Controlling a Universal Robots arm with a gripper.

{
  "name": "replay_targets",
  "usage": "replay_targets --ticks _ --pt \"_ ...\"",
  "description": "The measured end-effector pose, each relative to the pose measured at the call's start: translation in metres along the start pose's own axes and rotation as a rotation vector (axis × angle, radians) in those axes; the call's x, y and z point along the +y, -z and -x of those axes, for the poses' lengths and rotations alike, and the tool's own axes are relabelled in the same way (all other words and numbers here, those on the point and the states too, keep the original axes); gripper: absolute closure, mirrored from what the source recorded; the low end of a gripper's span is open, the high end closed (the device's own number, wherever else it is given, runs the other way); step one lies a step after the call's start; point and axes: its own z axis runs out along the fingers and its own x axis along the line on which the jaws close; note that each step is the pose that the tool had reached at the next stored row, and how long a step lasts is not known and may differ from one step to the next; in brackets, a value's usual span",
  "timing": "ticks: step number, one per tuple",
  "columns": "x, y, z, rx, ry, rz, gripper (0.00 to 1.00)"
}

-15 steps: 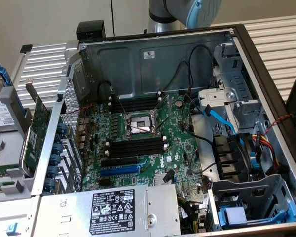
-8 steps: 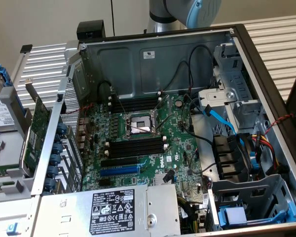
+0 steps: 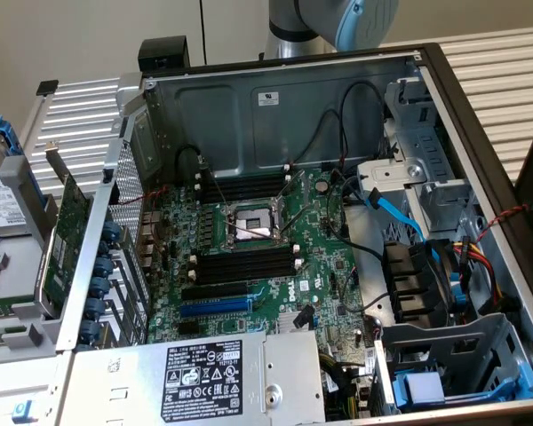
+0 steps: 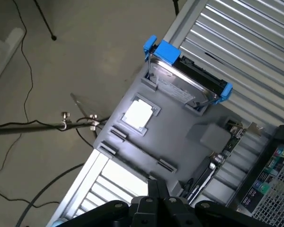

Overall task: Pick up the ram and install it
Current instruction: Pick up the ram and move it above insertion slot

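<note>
In the wrist view my gripper (image 4: pixel 159 188) hangs above the edge of a grey parts tray (image 4: pixel 180 137), its black fingers pressed together with nothing visible between them. The ram stands in grey clips on the tray. On the tray lie a hard drive in a blue caddy (image 4: pixel 187 75) and a small white square part (image 4: pixel 138 115), with low grey clips (image 4: pixel 116 135) along its near side. In the exterior view the open computer case (image 3: pixel 275 106) shows the motherboard (image 3: pixel 315 266) with black memory slots (image 3: pixel 244 263) on both sides of the processor socket (image 3: pixel 251 224).
A green expansion card with a metal bracket (image 3: pixel 71 231) stands against the tray at the exterior view's left. The arm's base (image 3: pixel 333 22) rises behind the case. Cables, a blue data cable (image 3: pixel 398 213) and drive cages (image 3: pixel 444 355) crowd the case's right side. The power supply (image 3: pixel 204 377) sits in front.
</note>
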Motion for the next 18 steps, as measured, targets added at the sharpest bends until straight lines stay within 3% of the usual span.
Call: replay_targets --ticks 18 --pt "-0.0001 -0.0016 0.0001 0.0135 0.326 -0.0164 0.89"
